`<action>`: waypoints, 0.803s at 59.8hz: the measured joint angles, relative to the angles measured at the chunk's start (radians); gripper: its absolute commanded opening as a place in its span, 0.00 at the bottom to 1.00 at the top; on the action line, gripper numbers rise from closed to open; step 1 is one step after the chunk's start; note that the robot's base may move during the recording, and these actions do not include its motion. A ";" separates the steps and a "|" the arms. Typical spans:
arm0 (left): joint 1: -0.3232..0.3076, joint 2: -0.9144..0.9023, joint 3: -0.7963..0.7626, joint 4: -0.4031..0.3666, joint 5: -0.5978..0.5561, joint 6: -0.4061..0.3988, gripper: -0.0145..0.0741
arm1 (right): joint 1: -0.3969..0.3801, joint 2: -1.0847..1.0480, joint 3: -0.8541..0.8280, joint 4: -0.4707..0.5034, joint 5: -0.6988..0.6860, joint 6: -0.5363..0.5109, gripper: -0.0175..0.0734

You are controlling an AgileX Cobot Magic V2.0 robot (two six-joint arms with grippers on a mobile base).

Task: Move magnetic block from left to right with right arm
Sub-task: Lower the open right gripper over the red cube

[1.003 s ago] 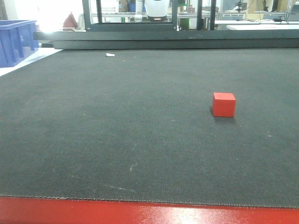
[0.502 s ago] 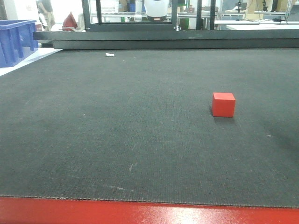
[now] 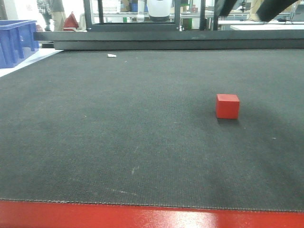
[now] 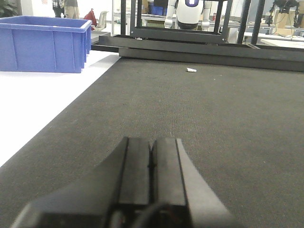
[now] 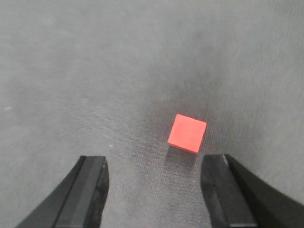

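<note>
The front-facing view sits low at the red table edge [image 3: 142, 216], looking level across the dark mat [image 3: 118, 133] to the magnetic block [image 3: 227, 106], right of centre. The right wrist view looks steeply down on that block from close above, past the parted right gripper [image 5: 153, 161]. The left wrist view skims the mat well left of the block, sharing mat, blue bin [image 4: 45, 42] and white scrap [image 4: 190, 70] with the front view.
</note>
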 measured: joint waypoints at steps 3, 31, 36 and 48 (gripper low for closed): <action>0.000 0.000 0.000 0.000 0.000 0.000 0.03 | 0.007 0.052 -0.046 -0.023 0.036 0.043 0.76; 0.000 0.000 0.000 0.000 0.000 0.000 0.03 | 0.019 0.341 -0.172 -0.117 0.106 0.199 0.76; 0.000 0.000 0.000 0.000 0.000 0.000 0.03 | 0.015 0.362 -0.174 -0.123 0.108 0.206 0.76; 0.000 0.000 0.000 0.000 0.000 0.000 0.03 | 0.002 0.392 -0.174 -0.125 0.106 0.209 0.76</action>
